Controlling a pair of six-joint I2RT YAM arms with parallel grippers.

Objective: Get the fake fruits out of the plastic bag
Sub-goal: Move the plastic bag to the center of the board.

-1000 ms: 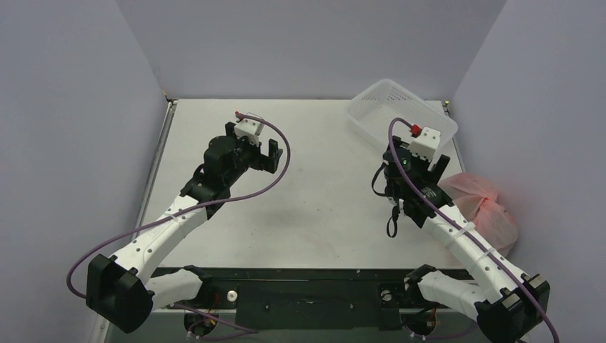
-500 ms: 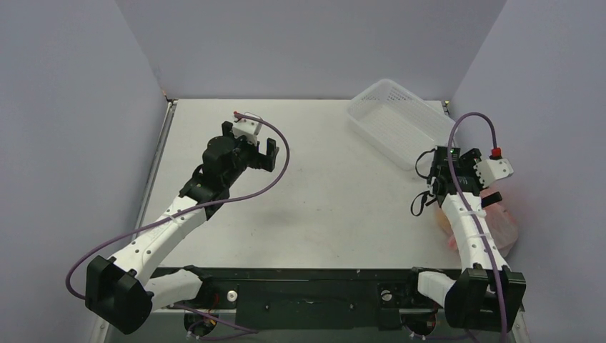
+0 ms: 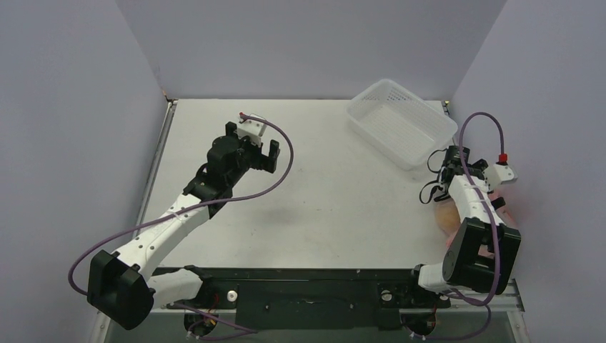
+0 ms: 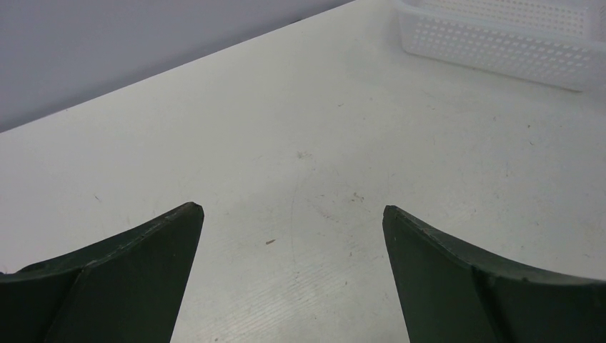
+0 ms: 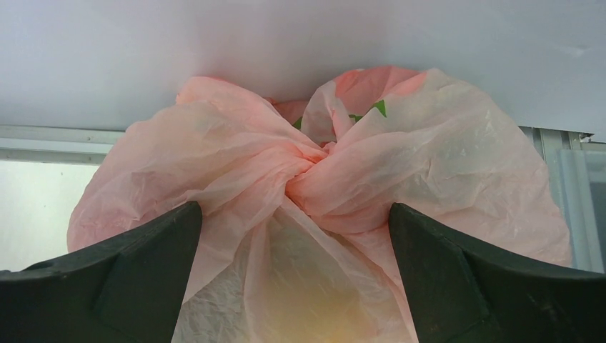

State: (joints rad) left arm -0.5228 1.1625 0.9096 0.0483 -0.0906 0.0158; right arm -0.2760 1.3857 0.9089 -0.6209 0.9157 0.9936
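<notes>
The pink crinkly plastic bag (image 5: 236, 150) fills the right wrist view, tied in a knot (image 5: 314, 161) and resting against the right wall. A yellow fake fruit (image 5: 336, 314) shows dimly through its skin; the other fruits are hidden. From above, only slivers of the bag (image 3: 446, 214) peek out beneath the right arm. My right gripper (image 5: 294, 209) is open, its fingers on either side of the bag just below the knot, nothing pinched. My left gripper (image 3: 251, 141) hovers open and empty over the table's left middle (image 4: 291, 209).
A white perforated basket (image 3: 400, 121) stands empty at the back right, its wall also showing in the left wrist view (image 4: 500, 43). The right wall is close behind the bag. The right arm (image 3: 472, 207) is folded back along the table's right edge.
The right arm has swung from near the basket to the right wall and now faces the bag closely. The left arm has hardly moved. Both grippers stayed open.
</notes>
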